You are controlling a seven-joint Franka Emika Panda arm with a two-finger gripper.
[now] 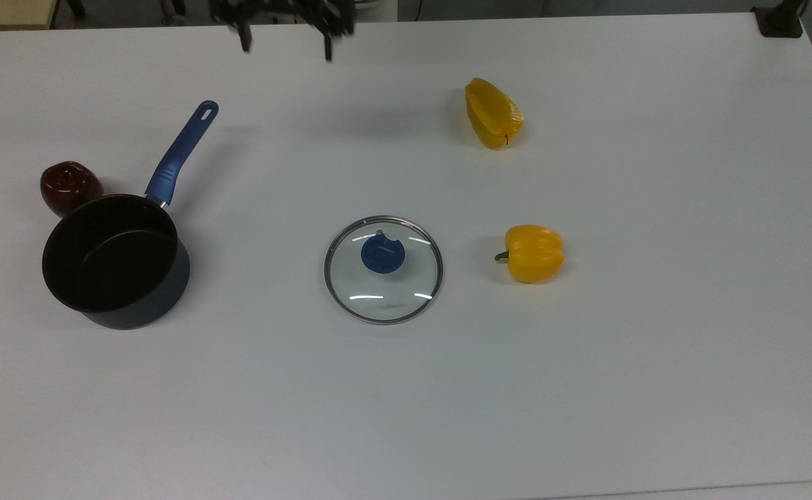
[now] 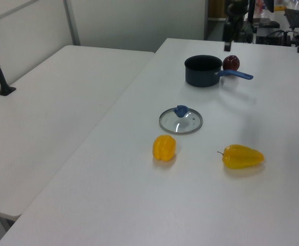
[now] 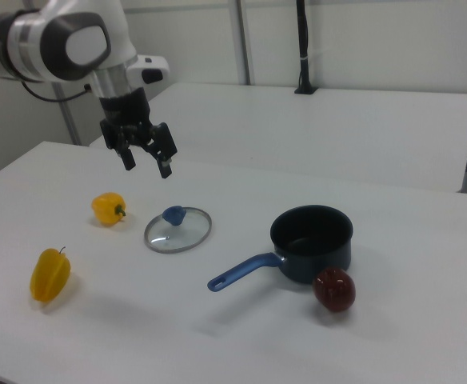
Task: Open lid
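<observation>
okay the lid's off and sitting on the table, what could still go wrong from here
The lid lies flat on the table, apart from the pan, with the open gripper raised above.

1. A low sweep might clip its knob.
2. The round pepper beside the lid could roll if bumped.
</observation>
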